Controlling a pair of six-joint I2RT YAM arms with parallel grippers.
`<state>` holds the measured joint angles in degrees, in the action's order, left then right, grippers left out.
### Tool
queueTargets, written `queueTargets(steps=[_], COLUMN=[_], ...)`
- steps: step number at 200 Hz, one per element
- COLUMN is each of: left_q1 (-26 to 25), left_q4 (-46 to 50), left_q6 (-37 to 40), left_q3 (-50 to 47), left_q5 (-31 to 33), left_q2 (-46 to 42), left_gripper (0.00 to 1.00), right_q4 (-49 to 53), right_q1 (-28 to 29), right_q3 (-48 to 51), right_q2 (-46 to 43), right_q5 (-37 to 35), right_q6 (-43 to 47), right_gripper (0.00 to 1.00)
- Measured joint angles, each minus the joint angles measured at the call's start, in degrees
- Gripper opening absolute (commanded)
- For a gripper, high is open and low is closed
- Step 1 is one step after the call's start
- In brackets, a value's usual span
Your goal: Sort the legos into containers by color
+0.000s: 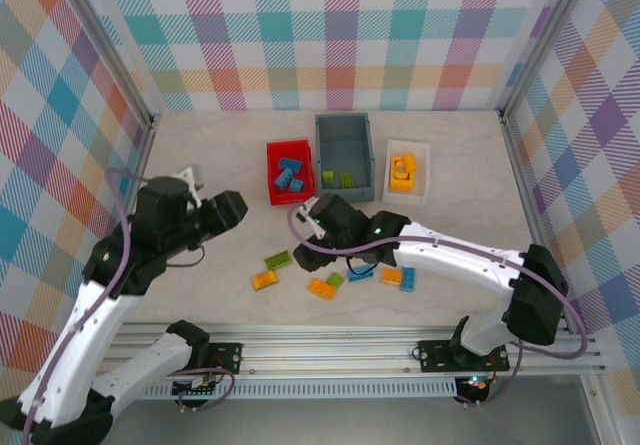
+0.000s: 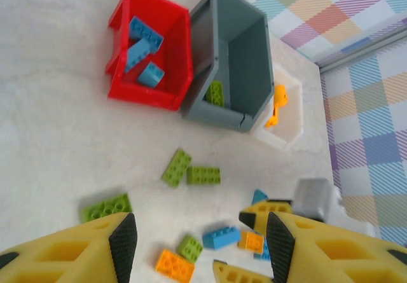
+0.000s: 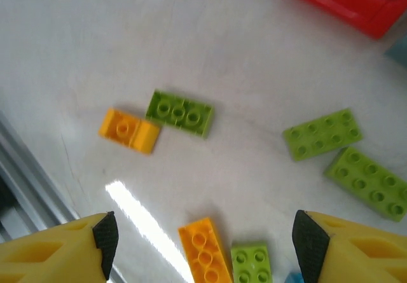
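Yellow-fingered and spread, with nothing between its jaws, the left pincer [image 2: 201, 232] hangs over the left part of the counter [image 1: 200, 145], off to the side of the loose bricks. Next comes a green brick [image 3: 180, 112] touching a small orange brick [image 3: 129, 130] at one corner. Beyond them at the back stands the red bin [image 1: 272, 187] with blue bricks [image 1: 290, 173] in it. The right pincer [image 3: 203, 222] hovers just in front of that bin and above the scattered pieces, its jaws also wide apart and empty. In its wrist view, a long orange brick [image 3: 203, 251] lies between the two fingers, a little left of centre, with a small green brick [image 3: 251, 264] just beside it. The orange brick's long axis runs roughly across the line joining the fingers, so they would close on its long sides. I judge the right arm much the nearer for this pick. Further right are the grey bin [image 1: 343, 130], holding green bricks [image 1: 337, 178], and the white tray [image 1: 420, 187], holding orange pieces [image 1: 403, 170], where this brick belongs.
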<state>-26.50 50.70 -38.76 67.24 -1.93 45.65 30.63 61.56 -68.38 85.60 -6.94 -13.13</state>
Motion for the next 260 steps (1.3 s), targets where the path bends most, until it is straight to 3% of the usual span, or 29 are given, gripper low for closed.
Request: queueTargets(steps=[55,89,120,172,204,237,260], left_q1=[0.0,0.0,0.0,0.0,0.0,0.0,0.0], left_q4=[8.2,10.7,11.4,15.7,18.3,18.9,19.4], left_q6=[-3.7,-3.9,-4.0,-7.8,-9.8,-10.8,-11.3], left_q3=[-0.5,2.4,3.7,10.3,14.9,15.1,14.9], left_q5=[4.7,7.1,8.2,16.2,17.6,17.6,17.5], left_q2=[-12.1,-13.1,-13.2,-16.3,-15.8,-15.6,-15.6], left_gripper=[0.58,0.57,0.57,0.59,0.59,0.6,0.6], right_q4=[3.8,4.0,3.1,4.5,8.5,12.7,14.2], right_q1=[10.8,10.3,9.9,9.7,9.0,8.2,7.8], right_q3=[-10.5,-15.5,-16.7,-29.8,-36.1,-39.5,-40.2], right_q2=[18.9,27.0,28.6,36.5,42.8,46.8,47.5], right_q5=[6.8,6.9,4.3,3.9,3.9,2.9,2.3], right_q6=[9.9,15.4,21.1,31.8,36.3,39.3,40.2], right_gripper=[0.78,0.79,0.8,0.78,0.78,0.75,0.68])
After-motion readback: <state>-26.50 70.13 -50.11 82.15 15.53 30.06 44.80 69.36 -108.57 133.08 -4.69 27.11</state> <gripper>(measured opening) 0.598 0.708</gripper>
